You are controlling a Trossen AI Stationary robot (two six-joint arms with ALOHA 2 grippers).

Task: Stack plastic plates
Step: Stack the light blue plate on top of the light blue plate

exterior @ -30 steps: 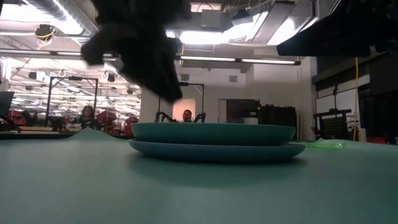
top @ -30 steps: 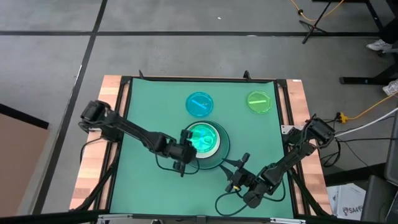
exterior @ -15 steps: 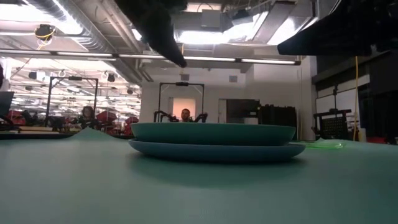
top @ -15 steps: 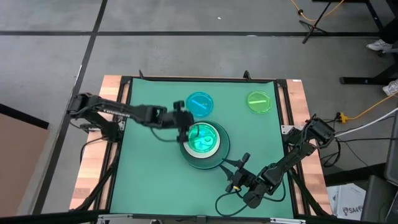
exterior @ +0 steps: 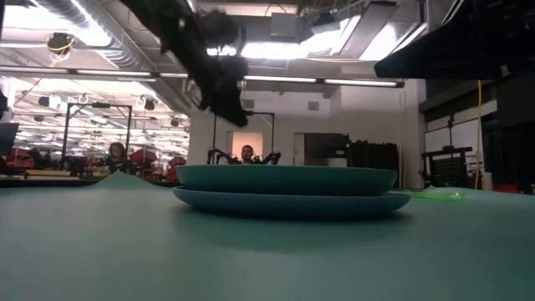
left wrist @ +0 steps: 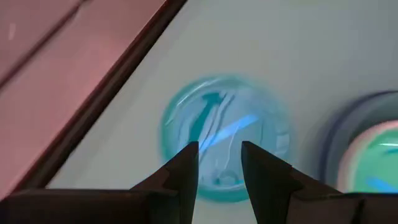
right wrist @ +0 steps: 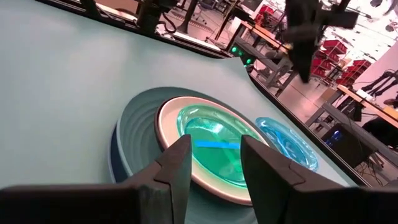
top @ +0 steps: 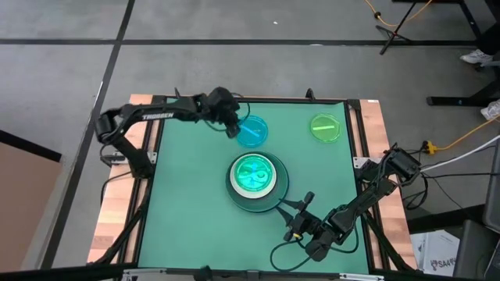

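We see the left gripper (top: 233,129) hovering with fingers parted and empty over the cyan plate (top: 251,131), just behind the stack (top: 256,182). The right gripper (top: 293,226), also parted and empty, waits just in front of the stack.

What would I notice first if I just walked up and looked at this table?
Probably the stack of plates in the middle of the green table, with a glowing green plate on top. Next, the left gripper hovering, fingers open, over a lone cyan plate near the far edge, and a bright green plate sitting alone toward the far right corner. The right gripper waits near the stack's front edge.
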